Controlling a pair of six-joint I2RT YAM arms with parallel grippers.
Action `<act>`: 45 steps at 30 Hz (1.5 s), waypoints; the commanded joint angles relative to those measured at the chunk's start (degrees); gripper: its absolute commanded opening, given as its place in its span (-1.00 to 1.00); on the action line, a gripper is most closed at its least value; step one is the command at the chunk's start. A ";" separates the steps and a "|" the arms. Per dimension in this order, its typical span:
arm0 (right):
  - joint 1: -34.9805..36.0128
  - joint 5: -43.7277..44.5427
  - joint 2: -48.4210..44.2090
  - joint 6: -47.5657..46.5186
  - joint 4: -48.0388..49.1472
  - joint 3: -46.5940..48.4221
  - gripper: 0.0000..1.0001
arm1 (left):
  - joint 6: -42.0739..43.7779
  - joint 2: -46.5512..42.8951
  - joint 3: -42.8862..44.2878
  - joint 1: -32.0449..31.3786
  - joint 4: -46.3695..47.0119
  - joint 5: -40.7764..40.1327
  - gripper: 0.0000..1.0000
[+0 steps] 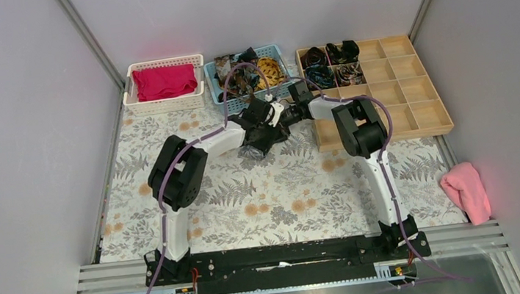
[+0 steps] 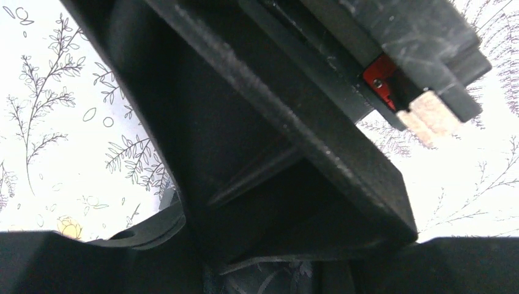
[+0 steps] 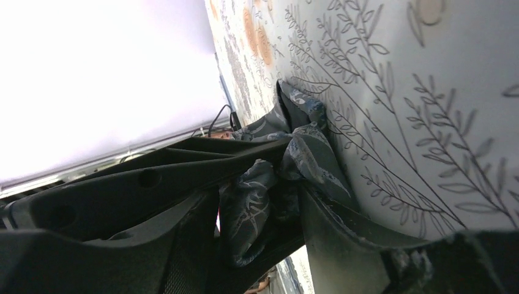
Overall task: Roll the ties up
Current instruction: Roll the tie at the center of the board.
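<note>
The bunched grey tie [image 3: 252,197] sits between the right end effector's [image 3: 287,177] fingers, with the left end effector [image 1: 264,130] alongside; neither's clamping is discernible.

Grey tie [image 3: 246,205], largely out of sight

The left arm [image 1: 175,175] and right arm [image 1: 360,129] had white segments joined by bulky black joints. A purple cable [image 1: 162,216] ran along each. Both bases sat on a black rail [image 1: 284,257].

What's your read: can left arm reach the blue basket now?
Likely yes. The blue basket lies just past the left gripper, nothing between; a dark tie sits at the grippers, on the side away from it.
</note>
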 commanded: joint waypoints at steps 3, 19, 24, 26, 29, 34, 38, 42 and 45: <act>1.35 5.64 -8.47 -5.79 -5.81 0.48 0.31 | -3.91 9.00 -3.13 1.30 -8.94 0.91 -0.60; -0.16 30.11 -21.29 -8.13 -6.20 -8.18 0.03 | -3.71 9.55 -2.89 1.58 -9.61 1.35 -0.69; -0.16 38.18 -29.72 -8.96 -4.07 -15.86 0.02 | -3.80 10.07 -2.26 1.59 -10.03 1.25 -0.72; -0.22 42.41 -33.56 -9.92 -3.89 -19.63 -0.05 | -3.80 10.06 -2.26 1.59 -9.97 1.32 -0.72; 0.52 50.94 -42.58 -11.87 -2.15 -28.48 -0.23 | -3.84 10.30 -2.15 1.59 -10.10 1.28 -0.73; 12.16 79.94 -56.73 -22.43 -6.58 -37.37 -0.44 | -3.72 11.32 -1.02 1.52 -11.08 1.33 -0.73; 24.86 93.53 -61.78 -28.58 -8.93 -41.56 -0.37 | -3.62 12.03 -0.30 1.50 -11.71 1.48 -0.74; 35.83 104.92 -61.14 -34.22 -10.29 -42.50 -0.31 | -3.40 12.34 -0.05 1.50 -11.90 1.89 -0.74; 42.43 113.45 -56.16 -39.72 -11.40 -41.01 -0.30 | -3.36 12.56 0.12 1.50 -12.13 2.09 -0.74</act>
